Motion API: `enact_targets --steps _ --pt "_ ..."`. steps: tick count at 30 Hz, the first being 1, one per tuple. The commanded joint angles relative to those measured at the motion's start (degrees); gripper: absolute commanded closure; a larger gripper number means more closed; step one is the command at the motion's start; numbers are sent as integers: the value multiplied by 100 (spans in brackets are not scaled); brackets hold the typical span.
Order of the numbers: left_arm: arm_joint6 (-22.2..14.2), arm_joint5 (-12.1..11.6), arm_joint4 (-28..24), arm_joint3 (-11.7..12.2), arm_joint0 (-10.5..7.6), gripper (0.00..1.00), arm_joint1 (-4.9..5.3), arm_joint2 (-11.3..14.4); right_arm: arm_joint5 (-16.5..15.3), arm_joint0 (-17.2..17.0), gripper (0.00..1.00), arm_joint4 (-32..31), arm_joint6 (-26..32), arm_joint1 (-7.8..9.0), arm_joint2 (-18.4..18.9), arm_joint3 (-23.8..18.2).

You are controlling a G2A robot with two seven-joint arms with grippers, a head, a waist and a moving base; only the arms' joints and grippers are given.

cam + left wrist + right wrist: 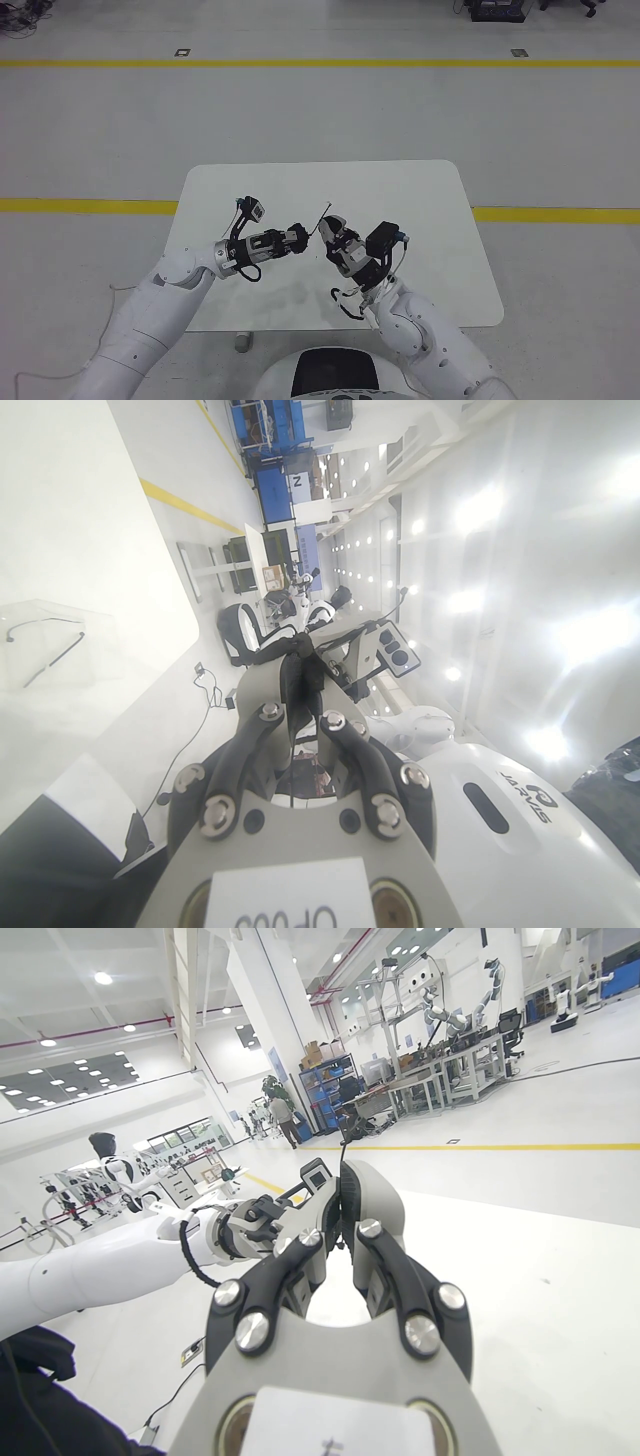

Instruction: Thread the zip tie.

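The left hand [303,238] hangs over the middle of the bench [420,185], pointing toward the right one. In its own wrist view the ribbed black pads [295,685] lie close together, a narrow grip. A small dark lump sits at their tips, but I cannot tell whether they pinch it.

Between the two hands the zip tie [325,214] shows from above as a thin black strand, slanting up and away from the robot, off the bench surface.

The right hand [330,230] sits just beside the left, tips almost meeting. Its wrist view shows what the top view cannot: the grey fingers [372,1198] pressed together on the tie, with the stiff free end standing straight out past them.

The bench is a plain white slab with rounded corners, matte and smooth. Around it lies pale floor with yellow lines [90,206] crossing it to either side. The hands have black linkages, round steel pins and grey shells, and a black cable [192,1258] loops round the left wrist. Nothing stands between the two hands but the tie.
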Motion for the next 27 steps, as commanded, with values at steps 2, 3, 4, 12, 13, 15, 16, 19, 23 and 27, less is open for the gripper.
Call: enact_targets --steps 2,3,4,12,13,15,16,19,23,27 --pt "0 0 0 0 0 100 0 0 -5 8 100 -4 3 -5 4 20" --pt "0 0 0 0 0 100 0 0 -4 10 100 -8 5 -7 4 23" --pt "0 0 0 0 0 100 0 0 -5 12 100 -16 10 -8 6 26" --pt "0 0 0 0 0 100 0 0 -26 13 100 -47 42 -16 18 27" --pt "0 0 0 0 0 100 0 0 -29 12 100 -50 46 -17 20 28" --pt "0 0 0 0 0 100 0 0 -39 12 100 -56 59 -19 20 32" --pt "0 0 0 0 0 100 0 0 -42 12 100 -58 63 -20 20 33" --pt "0 0 0 0 0 100 0 0 -67 8 100 -41 61 -24 21 33" --pt "0 0 0 0 0 100 0 0 -147 -1 100 -2 74 -24 38 27" --pt "0 0 0 0 0 100 0 0 -236 -19 100 1 119 -17 59 9"
